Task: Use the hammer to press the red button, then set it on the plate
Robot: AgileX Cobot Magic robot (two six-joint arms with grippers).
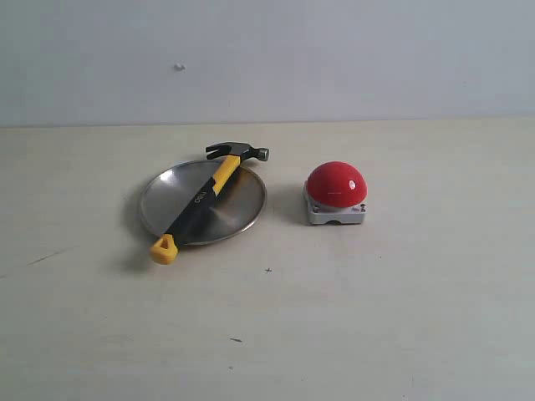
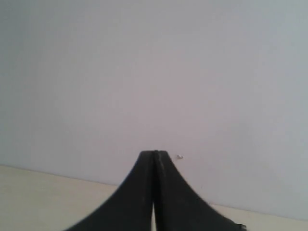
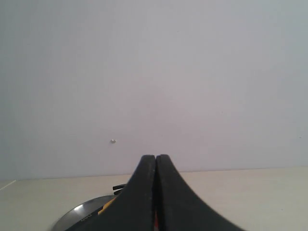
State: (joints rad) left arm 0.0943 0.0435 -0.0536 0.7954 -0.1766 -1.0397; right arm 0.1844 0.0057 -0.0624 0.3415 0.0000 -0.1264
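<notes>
The hammer (image 1: 201,198) lies across the silver plate (image 1: 242,205), its dark head (image 1: 238,151) past the far rim and its yellow looped end (image 1: 164,249) over the near rim. The red button (image 1: 336,184) on its grey base stands to the right of the plate. Neither arm shows in the exterior view. My left gripper (image 2: 154,153) is shut with nothing in it, facing the wall. My right gripper (image 3: 156,156) is shut and empty too; beyond its fingers I see part of the plate (image 3: 77,214) and a bit of the hammer (image 3: 118,187).
The things rest on a pale table (image 1: 376,317) that ends at a plain light wall (image 1: 334,58). A small mark (image 1: 179,67) sits on the wall.
</notes>
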